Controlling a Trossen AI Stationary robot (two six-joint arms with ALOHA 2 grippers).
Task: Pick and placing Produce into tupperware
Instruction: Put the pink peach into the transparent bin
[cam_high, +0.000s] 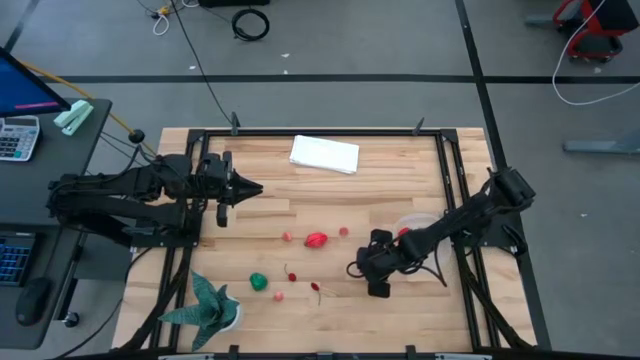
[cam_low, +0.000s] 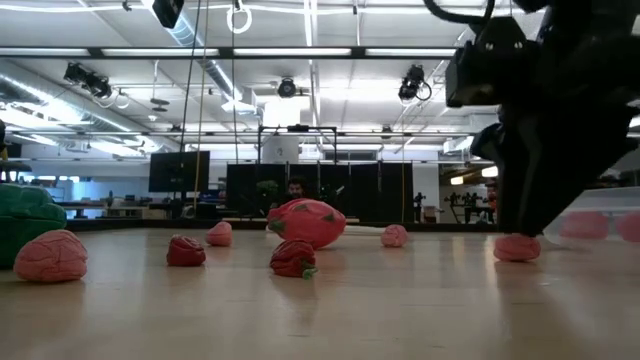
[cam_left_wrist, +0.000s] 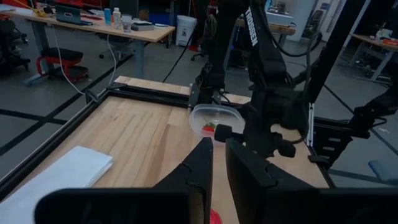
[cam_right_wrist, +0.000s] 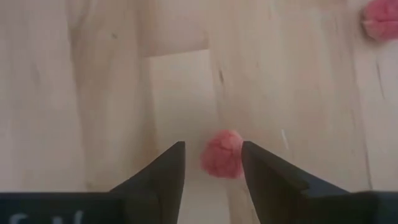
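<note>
High view shows a wooden surface (cam_high: 300, 200) with two dark arms reaching in from either side. Toward the right side sits the tupperware (cam_high: 418, 226), a clear container that already holds at least one red piece. Loose produce lies across the middle: a large red piece (cam_high: 317, 240), small pink bits (cam_high: 286, 237) near it, and a green piece (cam_high: 259, 282) nearer the left, beside a spiky teal plant (cam_high: 207, 303). A white cloth (cam_high: 324, 154) rests at the far edge.

The right gripper (cam_right_wrist: 211, 163) is low over the surface, just left of the tupperware. Its fingers are spread, with a small pink berry (cam_right_wrist: 222, 154) lying between them, not yet pinched. In the low view this gripper (cam_low: 520, 235) stands right above that berry (cam_low: 517, 247), which rests on the wood.

The left gripper (cam_left_wrist: 217, 158) waits at the left side, well apart from the produce, its fingers nearly pressed together and holding nothing.

The step in hand appears to be picking up the pink berry. The next move likely calls for closing the fingers on it squarely, since the rounded piece could roll or slip out, then lifting and carrying it right to the tupperware.
</note>
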